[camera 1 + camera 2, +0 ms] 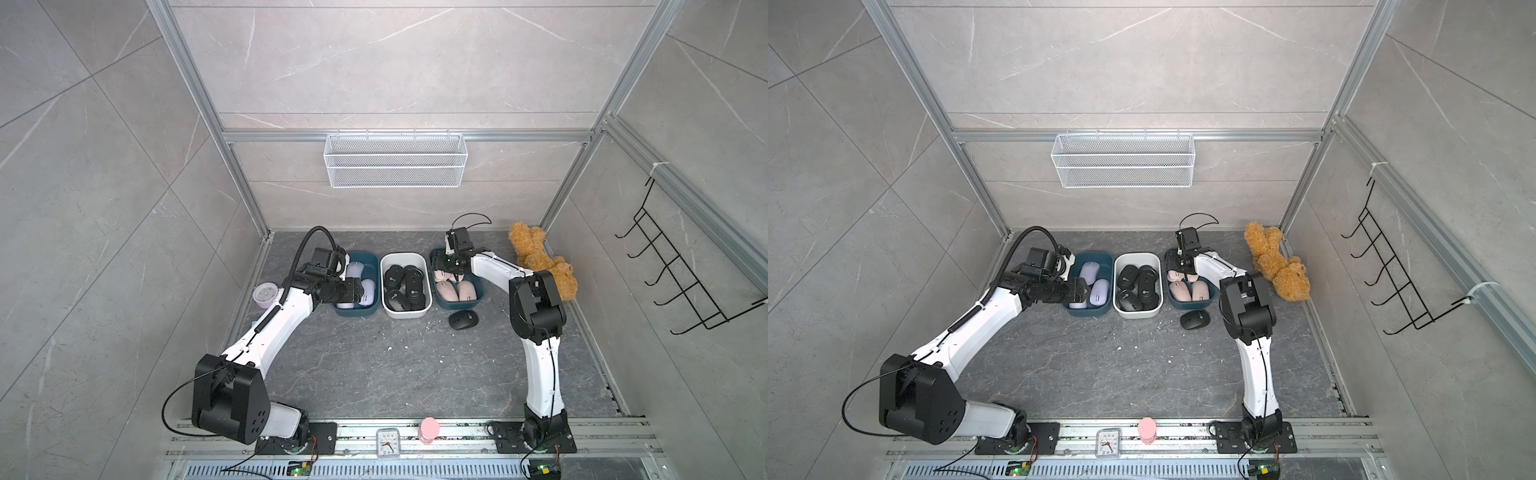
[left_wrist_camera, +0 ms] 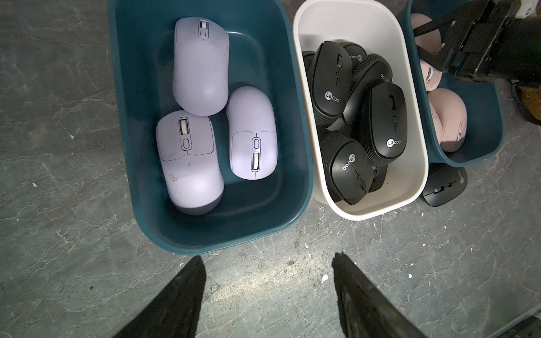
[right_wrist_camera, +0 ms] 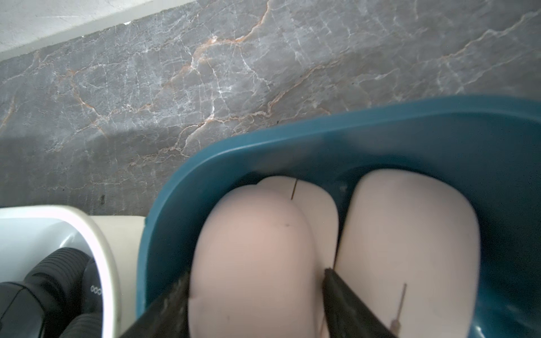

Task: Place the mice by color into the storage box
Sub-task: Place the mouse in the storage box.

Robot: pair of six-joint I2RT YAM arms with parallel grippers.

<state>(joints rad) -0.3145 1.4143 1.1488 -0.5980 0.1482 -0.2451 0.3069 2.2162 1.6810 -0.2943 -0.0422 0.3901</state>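
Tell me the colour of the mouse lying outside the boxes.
Black. The mouse shows best in the left wrist view.

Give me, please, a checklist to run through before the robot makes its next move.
1. The pink mouse between the fingers of the right gripper lies inside the teal pink-mice bin: ok.
2. The right gripper is free of that mouse: cannot tell; its fingers flank it closely.
3. The left gripper is open and empty: ok.
4. All black mice are in the white bin: not ok; a loose black mouse lies on the table beside the pink-mice bin.
5. Only purple mice are in the teal purple-mice bin: ok.
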